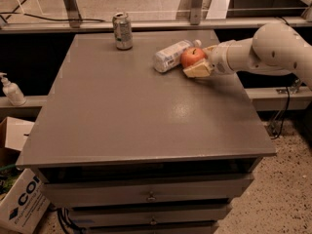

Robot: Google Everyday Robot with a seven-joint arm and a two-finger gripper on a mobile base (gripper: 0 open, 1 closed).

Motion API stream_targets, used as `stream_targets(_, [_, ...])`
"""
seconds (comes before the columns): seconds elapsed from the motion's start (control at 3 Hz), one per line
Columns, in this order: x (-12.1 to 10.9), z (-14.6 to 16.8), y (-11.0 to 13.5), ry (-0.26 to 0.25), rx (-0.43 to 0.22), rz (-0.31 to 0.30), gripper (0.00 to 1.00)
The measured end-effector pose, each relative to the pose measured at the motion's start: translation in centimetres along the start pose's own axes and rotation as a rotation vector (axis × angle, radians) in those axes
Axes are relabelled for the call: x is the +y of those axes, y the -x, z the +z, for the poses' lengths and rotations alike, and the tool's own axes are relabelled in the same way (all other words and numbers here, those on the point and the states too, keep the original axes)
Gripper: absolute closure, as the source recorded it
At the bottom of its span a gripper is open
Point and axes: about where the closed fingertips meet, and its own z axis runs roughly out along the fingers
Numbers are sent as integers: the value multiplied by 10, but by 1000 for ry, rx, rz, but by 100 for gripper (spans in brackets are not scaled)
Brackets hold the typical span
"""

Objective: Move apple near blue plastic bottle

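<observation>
In the upper right of the frame, the gripper (pixel 199 61) is letting go of the apple (pixel 191 56) just beside the blue plastic bottle (pixel 171 56); only finishing the release seems left.

The gripper (pixel 199 61) is reaching in low over the far right part of the table (pixel 136 116), its fingers opening around the apple (pixel 193 57). Just ahead of the fingertips, the blue plastic bottle (pixel 171 56) is lying on its side, blocking that way. Further ahead and well apart, a silver can (pixel 122 30) is standing by the far edge. On the gripper's near side, bare tabletop is lying open for passing.
</observation>
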Motion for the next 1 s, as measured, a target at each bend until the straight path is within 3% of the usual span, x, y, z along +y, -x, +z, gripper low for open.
stream_targets(0.67, [4, 0, 2, 0, 12, 12, 5])
stream_targets(1.0, [7, 0, 2, -1, 15, 19, 0])
